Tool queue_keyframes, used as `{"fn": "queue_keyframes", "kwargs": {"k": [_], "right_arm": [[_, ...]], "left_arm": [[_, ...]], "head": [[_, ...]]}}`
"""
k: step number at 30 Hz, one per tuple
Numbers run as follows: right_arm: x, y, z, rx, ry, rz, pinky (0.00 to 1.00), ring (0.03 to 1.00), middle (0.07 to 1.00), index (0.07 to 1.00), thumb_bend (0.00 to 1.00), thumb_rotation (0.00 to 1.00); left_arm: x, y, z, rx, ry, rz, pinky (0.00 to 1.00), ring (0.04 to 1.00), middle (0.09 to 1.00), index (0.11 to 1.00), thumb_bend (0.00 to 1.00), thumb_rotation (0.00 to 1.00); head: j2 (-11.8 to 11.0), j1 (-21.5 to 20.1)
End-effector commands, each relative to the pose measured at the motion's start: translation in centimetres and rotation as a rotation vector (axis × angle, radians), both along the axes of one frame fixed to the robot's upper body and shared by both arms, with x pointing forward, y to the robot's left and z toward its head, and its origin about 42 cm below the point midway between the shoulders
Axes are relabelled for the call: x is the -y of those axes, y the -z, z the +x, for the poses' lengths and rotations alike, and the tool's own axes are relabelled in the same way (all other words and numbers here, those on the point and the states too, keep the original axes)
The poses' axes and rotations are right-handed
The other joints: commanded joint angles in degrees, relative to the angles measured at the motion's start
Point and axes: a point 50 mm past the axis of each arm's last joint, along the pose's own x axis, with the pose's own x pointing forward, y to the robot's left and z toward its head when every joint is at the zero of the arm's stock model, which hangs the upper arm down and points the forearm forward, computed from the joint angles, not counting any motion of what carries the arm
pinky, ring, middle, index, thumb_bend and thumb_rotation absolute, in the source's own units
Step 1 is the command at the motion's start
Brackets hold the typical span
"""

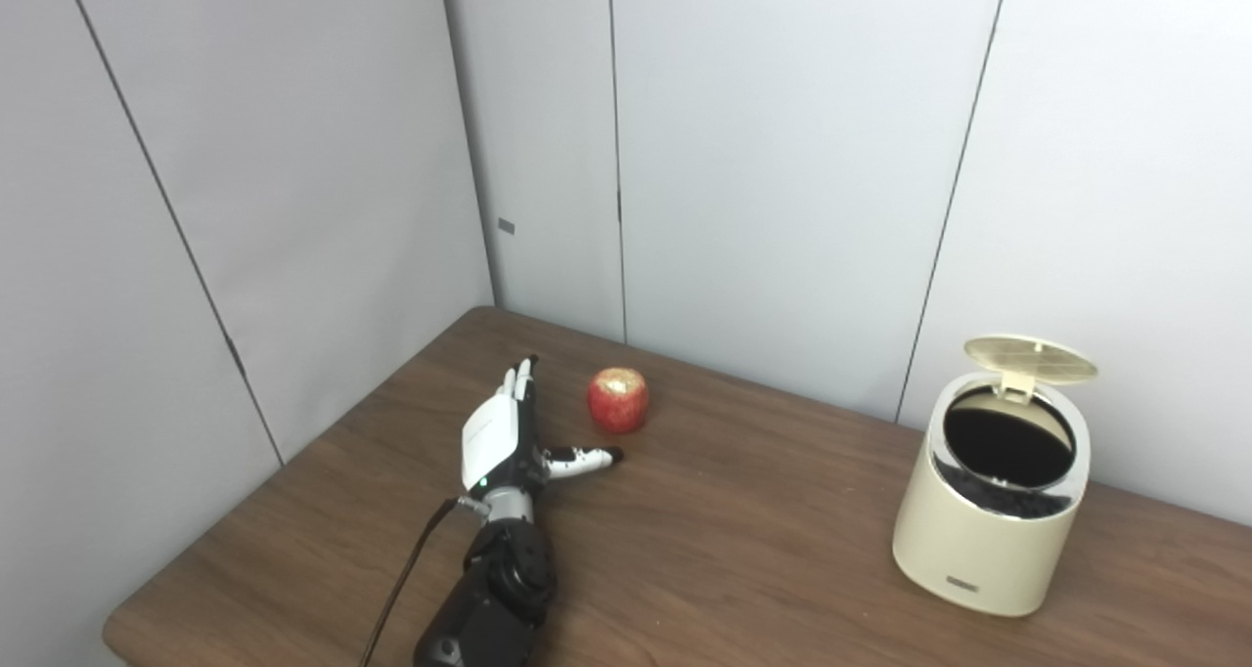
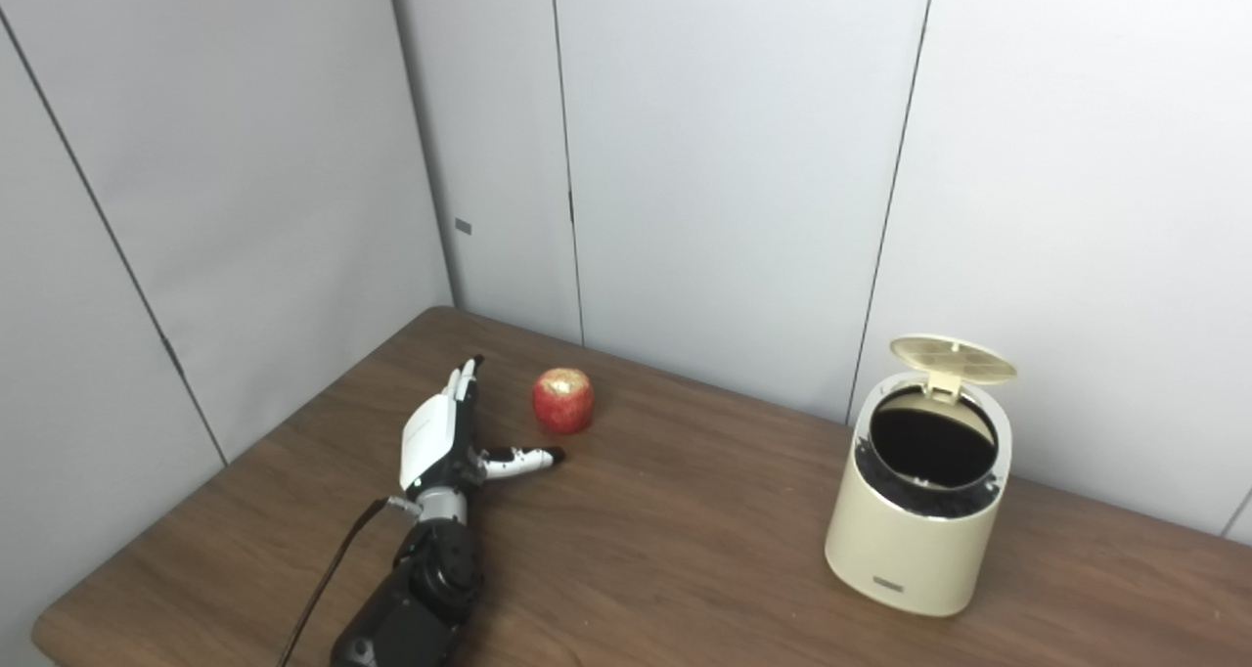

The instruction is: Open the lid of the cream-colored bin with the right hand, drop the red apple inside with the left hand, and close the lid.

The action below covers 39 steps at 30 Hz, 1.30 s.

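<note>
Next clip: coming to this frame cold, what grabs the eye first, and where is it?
Most striking is the red apple sitting alone on the dark wooden table, toward its far left. Just left of it, apart from it, is the left hand, open with thumb stretched toward the fruit. At the right stands the cream-colored bin, its lid flipped up over a dark interior; no right hand is in view.

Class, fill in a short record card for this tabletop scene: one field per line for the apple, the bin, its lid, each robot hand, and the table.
apple: red apple, on the table, apart from the hand
bin: cream-colored bin, upright, right side of table
lid: lid raised, dark inside visible
left hand: left hand open, fingers apart, just left of the apple
right hand: not in view
table: brown wooden table
</note>
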Motion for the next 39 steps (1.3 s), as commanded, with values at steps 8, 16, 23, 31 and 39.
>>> {"fn": "queue_keyframes", "kwargs": {"k": [8,16,23,31,39], "right_arm": [[0.2,0.3,0.0,0.024,-0.014,-0.027,0.43,0.614,0.678,0.667,0.56,0.87],[0.0,0.2,-0.2,0.011,-0.016,-0.039,0.42,0.616,0.679,0.671,0.61,0.92],[-0.1,0.2,-0.3,0.007,-0.015,-0.038,0.41,0.606,0.669,0.664,0.66,0.95],[-0.2,0.1,-0.5,0.001,-0.014,-0.027,0.38,0.581,0.662,0.653,0.71,0.97],[-0.5,0.0,-0.8,-0.009,-0.010,-0.018,0.38,0.581,0.656,0.645,0.76,0.99]], "left_arm": [[2.4,1.0,0.6,-0.066,0.084,0.010,0.77,0.913,0.992,0.985,1.00,0.23],[3.4,0.8,1.7,-0.078,0.131,0.016,0.78,0.913,0.984,0.985,1.00,0.23],[3.6,1.0,2.8,-0.118,0.136,0.013,0.82,0.932,0.988,0.982,1.00,0.23],[3.5,0.7,4.2,-0.166,0.116,0.010,0.89,0.964,1.000,0.995,1.00,0.23],[3.3,0.4,5.0,-0.169,0.080,0.024,0.85,0.941,0.977,0.972,1.00,0.24]], "head": [[0.0,-0.7],[0.2,-1.4],[0.2,-1.9],[0.2,-2.6],[0.3,-3.2]]}}
